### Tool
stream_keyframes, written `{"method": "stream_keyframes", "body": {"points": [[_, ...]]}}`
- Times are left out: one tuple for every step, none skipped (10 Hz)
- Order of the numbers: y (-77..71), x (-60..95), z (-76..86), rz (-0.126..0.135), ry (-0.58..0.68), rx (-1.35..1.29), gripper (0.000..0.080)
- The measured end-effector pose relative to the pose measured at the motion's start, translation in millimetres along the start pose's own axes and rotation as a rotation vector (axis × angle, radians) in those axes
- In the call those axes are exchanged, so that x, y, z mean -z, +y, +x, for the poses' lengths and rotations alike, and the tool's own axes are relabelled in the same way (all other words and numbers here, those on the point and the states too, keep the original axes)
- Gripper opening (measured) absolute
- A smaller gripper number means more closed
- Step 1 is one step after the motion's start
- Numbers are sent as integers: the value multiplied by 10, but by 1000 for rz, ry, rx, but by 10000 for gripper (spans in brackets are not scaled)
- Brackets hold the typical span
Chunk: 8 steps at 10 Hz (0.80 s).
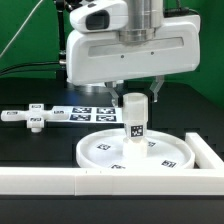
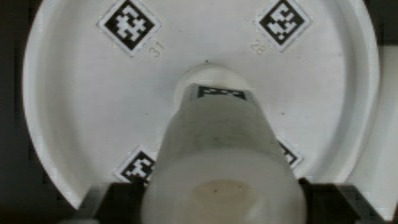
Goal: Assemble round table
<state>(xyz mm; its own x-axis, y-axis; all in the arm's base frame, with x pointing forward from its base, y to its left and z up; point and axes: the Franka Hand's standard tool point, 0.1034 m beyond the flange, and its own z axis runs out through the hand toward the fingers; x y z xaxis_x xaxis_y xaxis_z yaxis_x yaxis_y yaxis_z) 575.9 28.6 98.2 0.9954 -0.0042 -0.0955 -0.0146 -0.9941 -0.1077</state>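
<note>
The large rimmed round disc (image 1: 100, 157) lies flat on the black table near the front wall. The short cylindrical post (image 1: 135, 120) stands upright on the disc's middle, a tag on its side. My gripper (image 1: 137, 95) is straight above and shut on the post's upper end, one finger on each side. In the wrist view the post (image 2: 222, 130) runs down to the disc (image 2: 71, 90), and my dark fingers (image 2: 128, 200) press against its sides. The flat cross-shaped foot piece (image 1: 35, 118) lies on the table at the exterior view's left.
The marker board (image 1: 85, 112) lies flat behind the disc. The long white border wall (image 1: 60, 180) runs along the front and turns up the exterior view's right side (image 1: 208, 150), close to the disc's rim.
</note>
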Motion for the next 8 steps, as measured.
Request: {"method": "stream_keyframes", "body": {"points": [[0,2,1,0,-1,-76,403],[3,2,0,-1,0,-194,404],[3,-4,-1,-1,8,-292,404],[0,-8,-17,1,30,-390,404],[-13,-12,-51,5,45,-537,404],[-22,-17,-77,17,46,-611,405],[-28,-21,-82,37,38,-729,405],[-40,-25,-87,42,33,-842,406]]}}
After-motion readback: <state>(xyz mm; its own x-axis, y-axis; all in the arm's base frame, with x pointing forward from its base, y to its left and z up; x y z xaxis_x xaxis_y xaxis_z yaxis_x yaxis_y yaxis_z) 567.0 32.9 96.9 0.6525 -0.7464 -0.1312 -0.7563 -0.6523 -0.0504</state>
